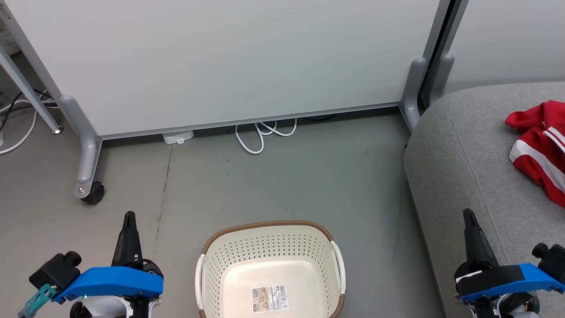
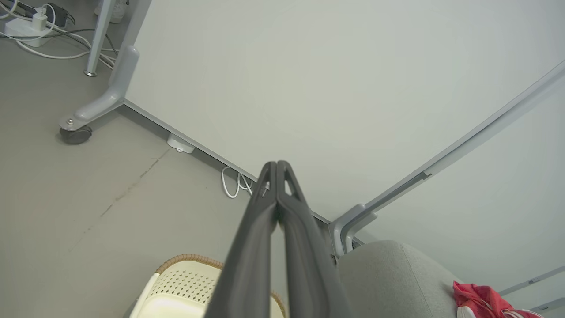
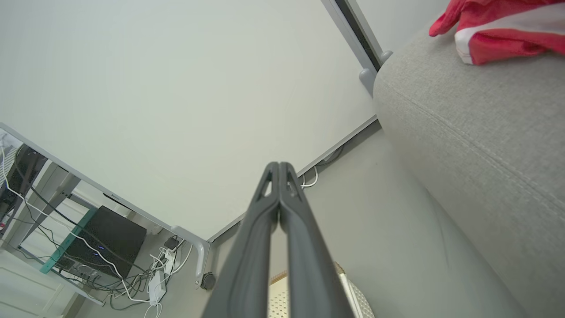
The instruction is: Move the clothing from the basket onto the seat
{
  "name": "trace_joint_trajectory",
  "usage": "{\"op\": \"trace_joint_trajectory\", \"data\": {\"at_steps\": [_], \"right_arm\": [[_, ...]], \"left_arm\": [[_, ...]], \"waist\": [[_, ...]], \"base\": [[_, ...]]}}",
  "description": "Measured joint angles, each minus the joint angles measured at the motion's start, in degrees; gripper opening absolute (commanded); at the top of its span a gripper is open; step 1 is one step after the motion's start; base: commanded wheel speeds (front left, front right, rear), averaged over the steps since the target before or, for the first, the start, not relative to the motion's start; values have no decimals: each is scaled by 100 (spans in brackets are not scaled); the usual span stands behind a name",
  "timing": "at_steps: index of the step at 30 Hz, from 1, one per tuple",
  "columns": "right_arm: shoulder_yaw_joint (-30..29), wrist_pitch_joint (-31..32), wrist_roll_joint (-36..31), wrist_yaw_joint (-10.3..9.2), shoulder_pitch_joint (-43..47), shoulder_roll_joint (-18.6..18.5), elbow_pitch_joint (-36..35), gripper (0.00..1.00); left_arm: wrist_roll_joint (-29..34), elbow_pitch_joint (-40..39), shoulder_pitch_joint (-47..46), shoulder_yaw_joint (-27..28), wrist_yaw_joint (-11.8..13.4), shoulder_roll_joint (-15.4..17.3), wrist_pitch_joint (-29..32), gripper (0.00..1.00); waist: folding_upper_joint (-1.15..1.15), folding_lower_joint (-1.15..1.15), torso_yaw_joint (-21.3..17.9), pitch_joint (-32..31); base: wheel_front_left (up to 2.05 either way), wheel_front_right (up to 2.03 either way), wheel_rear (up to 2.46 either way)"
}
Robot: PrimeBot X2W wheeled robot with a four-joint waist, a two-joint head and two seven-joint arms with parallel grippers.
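You've got the red clothing (image 1: 540, 150) lying on the seat (image 1: 459, 168), ahead and right of the right pincer (image 1: 468, 215), the nearer one; it and the left pincer (image 1: 129, 216) are closed and empty, and the basket (image 1: 265, 224) between them looks bare.

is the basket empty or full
Empty in its visible part: the basket shows a bare floor with its sticker; the clothing lies on the seat.

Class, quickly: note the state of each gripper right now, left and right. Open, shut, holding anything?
Left gripper: shut, holding nothing.
Right gripper: shut, holding nothing.
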Motion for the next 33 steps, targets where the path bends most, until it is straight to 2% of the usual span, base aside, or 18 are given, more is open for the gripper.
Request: {"op": "trace_joint_trajectory", "data": {"at_steps": [33], "right_arm": [[-91,580,2320,-1,-56,0,-32,0]], "left_arm": [[-2294,-123,-29,183,-1,2,570,0]], "waist": [[0,0,-36,-93]], "base": [[0,0,0]]}}
